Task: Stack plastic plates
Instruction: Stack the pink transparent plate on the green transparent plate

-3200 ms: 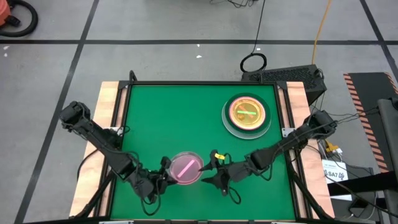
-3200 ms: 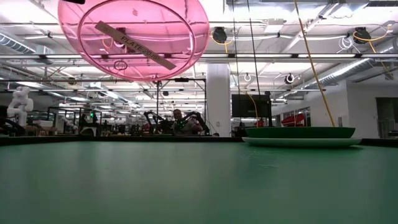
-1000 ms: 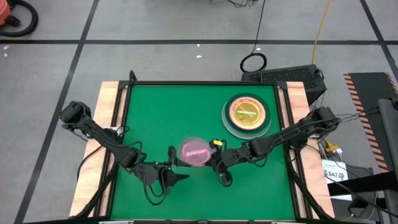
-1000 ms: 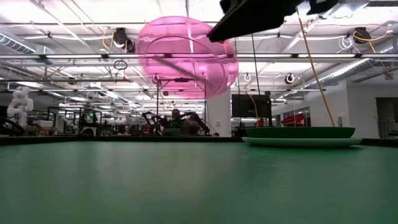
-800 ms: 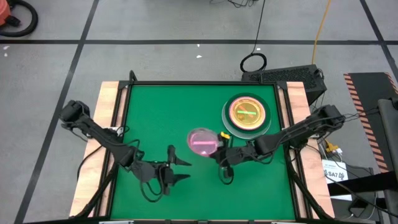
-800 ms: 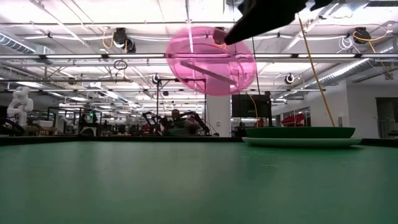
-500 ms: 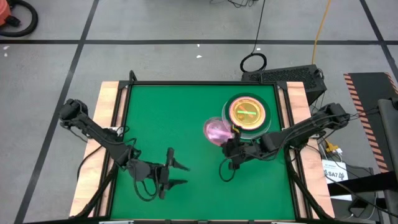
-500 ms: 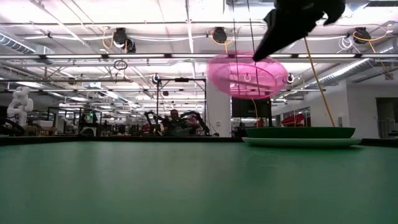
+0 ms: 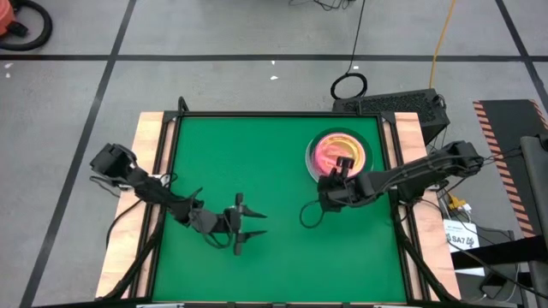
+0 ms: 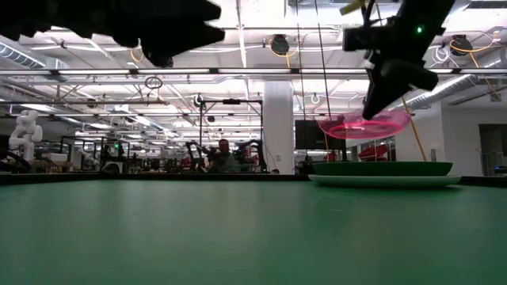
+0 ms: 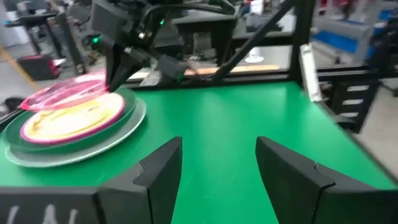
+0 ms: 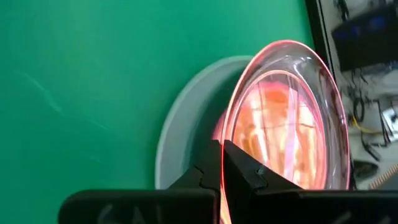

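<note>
Green felt covers the table (image 9: 257, 162), which sits on a grey floor marked with dark tape lines, and beyond the far edge a big workshop runs back under rows of ceiling lights. Toward the far right of the felt sits the stack of plates (image 9: 341, 158): a pale grey-blue plate at the bottom (image 11: 93, 149), a dark green one on it (image 10: 382, 168), and an amber dish (image 11: 74, 121) nested inside with something pink around its rim, though how many thin dishes lie between them is hard to make out from any angle.

Over that stack hangs the right gripper (image 9: 340, 171), its fingers (image 12: 242, 168) pinched tight on the rim of a see-through pink dish (image 12: 292, 124). From table height the pink dish (image 10: 364, 124) floats clear above the green plate, tipped a little, with a gap of daylight under it. The left wrist camera shows the same dish (image 11: 62, 93) slanting over the amber one, the dark claw biting its right edge.

The left gripper (image 9: 243, 226) waits above bare felt near the front middle of the table, well apart from the stack. Its two fingers (image 11: 158, 171) stand spread wide with nothing between them.
</note>
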You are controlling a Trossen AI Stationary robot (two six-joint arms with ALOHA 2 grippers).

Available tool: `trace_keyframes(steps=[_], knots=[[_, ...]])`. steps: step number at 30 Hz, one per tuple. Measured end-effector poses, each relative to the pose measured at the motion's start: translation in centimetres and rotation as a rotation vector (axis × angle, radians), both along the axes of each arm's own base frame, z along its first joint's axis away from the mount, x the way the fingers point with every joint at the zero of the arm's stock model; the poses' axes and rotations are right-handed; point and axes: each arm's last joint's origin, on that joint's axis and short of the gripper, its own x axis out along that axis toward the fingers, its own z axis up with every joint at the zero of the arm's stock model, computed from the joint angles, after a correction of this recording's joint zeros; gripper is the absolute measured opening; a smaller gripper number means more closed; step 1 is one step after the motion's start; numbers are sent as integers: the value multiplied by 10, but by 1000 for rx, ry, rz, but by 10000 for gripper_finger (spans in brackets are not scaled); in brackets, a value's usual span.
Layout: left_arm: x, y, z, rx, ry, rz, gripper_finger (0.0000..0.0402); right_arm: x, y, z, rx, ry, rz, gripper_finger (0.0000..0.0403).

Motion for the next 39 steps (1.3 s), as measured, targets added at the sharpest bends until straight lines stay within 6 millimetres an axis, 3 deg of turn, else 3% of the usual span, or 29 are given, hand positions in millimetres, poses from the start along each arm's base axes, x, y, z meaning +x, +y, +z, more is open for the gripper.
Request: trace_keyframes(steps=[8,18,31,34,39], knots=[[20,1,-4,25,29,50,211,-8,-20,-22,-12,59,-72,0],[40,6,3,0,243,115,211,-10,-41,-40,31,60,-110,0],[42,2,8,-26,245,107,212,-18,-62,-55,24,84,-166,7],[41,-2,10,-33,231,94,211,-14,-62,-54,20,53,-154,22],[40,-5,12,-40,212,81,211,-10,-62,-53,26,8,-156,80]])
